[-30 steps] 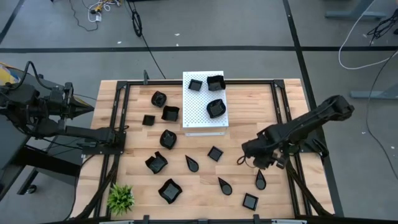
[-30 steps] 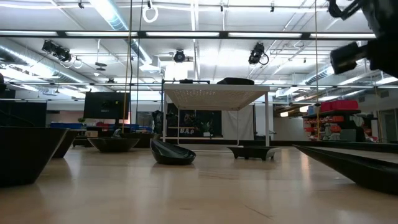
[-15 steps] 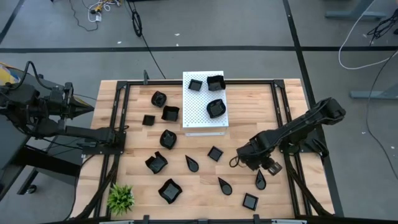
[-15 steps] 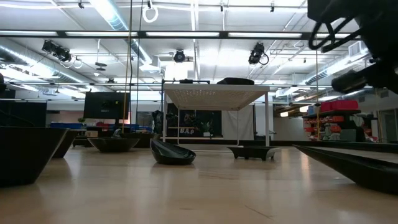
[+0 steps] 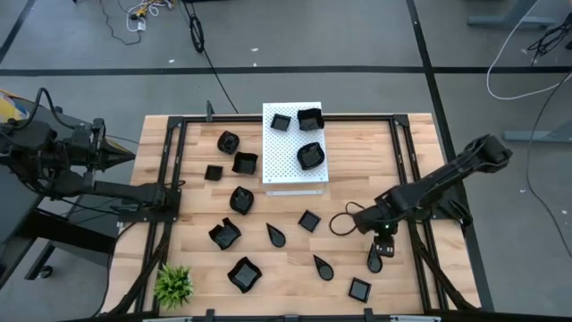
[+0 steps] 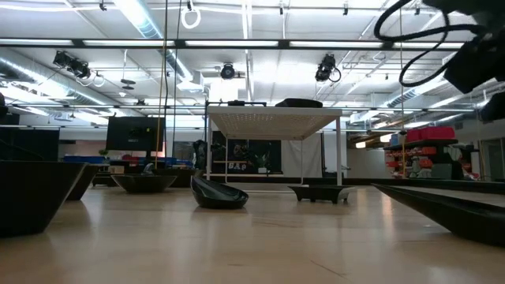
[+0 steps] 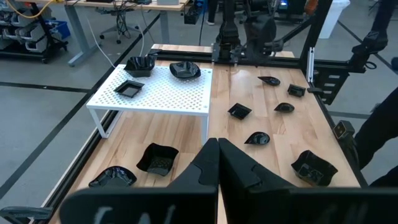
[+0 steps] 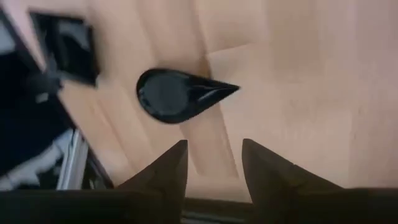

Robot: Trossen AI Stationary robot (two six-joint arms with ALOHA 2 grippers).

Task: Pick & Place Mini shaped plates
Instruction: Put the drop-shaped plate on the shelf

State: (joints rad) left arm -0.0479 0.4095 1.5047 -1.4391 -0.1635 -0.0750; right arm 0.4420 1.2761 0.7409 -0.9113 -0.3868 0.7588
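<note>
Several mini shaped plates, small and glossy black, lie scattered on the wooden table (image 5: pixel 349 161); three more sit on the white perforated board (image 5: pixel 291 170). My right gripper (image 5: pixel 381 241) hangs open, pointing steeply down, just above and on the far side of a teardrop plate (image 5: pixel 374 260). The right wrist view shows that teardrop plate (image 8: pixel 180 93) flat on the wood ahead of my right gripper (image 8: pixel 211 163), untouched. My left gripper (image 7: pixel 217 163) waits shut, high beyond the table's left edge, with nothing in it.
A square plate (image 5: pixel 359 289) lies near the front edge, close to the teardrop; the square plate (image 8: pixel 65 46) also shows in the right wrist view. A black frame rail (image 5: pixel 413 179) runs along the right side. A small green plant (image 5: pixel 173 284) stands at the front left corner.
My right gripper has rolled about the line it points along and has sunk a little toward the teardrop plate at the table's right. The plates have stayed where they were.
</note>
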